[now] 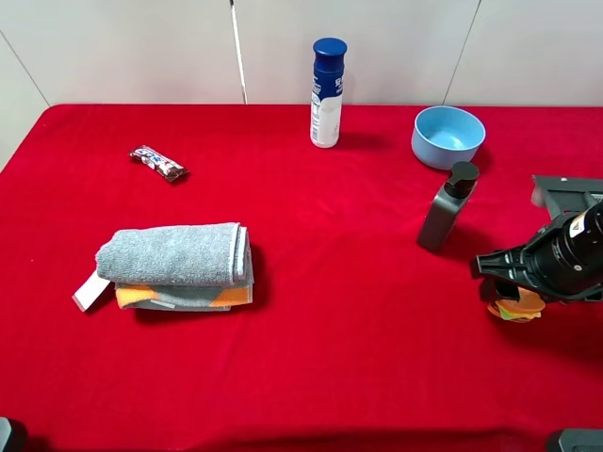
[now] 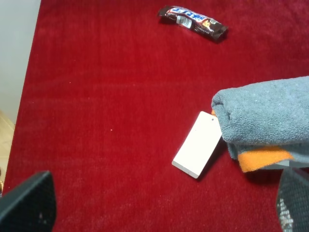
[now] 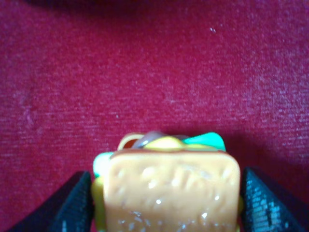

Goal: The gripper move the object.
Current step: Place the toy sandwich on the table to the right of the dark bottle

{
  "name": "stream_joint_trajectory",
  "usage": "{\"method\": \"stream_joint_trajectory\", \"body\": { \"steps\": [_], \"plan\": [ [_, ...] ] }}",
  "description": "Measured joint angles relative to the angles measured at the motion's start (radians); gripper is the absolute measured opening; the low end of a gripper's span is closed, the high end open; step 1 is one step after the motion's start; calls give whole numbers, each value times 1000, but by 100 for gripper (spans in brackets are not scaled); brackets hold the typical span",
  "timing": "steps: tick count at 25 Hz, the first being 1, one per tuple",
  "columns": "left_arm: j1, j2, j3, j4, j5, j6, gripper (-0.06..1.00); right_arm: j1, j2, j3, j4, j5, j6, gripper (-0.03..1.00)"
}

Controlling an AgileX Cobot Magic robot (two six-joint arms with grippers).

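Note:
The toy sandwich [image 1: 516, 306], orange-yellow slices with green and red layers, is at the right edge of the red table [image 1: 339, 311], under my right gripper [image 1: 507, 282]. In the right wrist view the sandwich [image 3: 169, 188] fills the space between the two dark fingers [image 3: 72, 205], which press on its sides just above the cloth. My right gripper [image 3: 166, 198] is shut on it. My left gripper [image 2: 161, 208] is open and empty, well above the table's left part, near the towel's white tag [image 2: 198, 144].
A folded grey towel [image 1: 174, 254] on orange cloth lies at the left, a wrapped candy bar [image 1: 158, 163] behind it. A blue-capped white bottle [image 1: 327, 92] and a blue bowl [image 1: 448, 137] stand at the back. A grey pump bottle [image 1: 446, 209] stands just left of my right gripper.

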Motion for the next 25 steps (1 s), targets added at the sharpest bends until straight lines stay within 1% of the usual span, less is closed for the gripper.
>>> {"method": "stream_joint_trajectory", "body": {
  "steps": [11, 25],
  "plan": [
    [0, 0, 0, 0, 0, 0, 90, 0, 65, 43, -13, -122, 0, 47],
    [0, 0, 0, 0, 0, 0, 90, 0, 65, 43, -20, -135, -2, 47]
  ]
}}
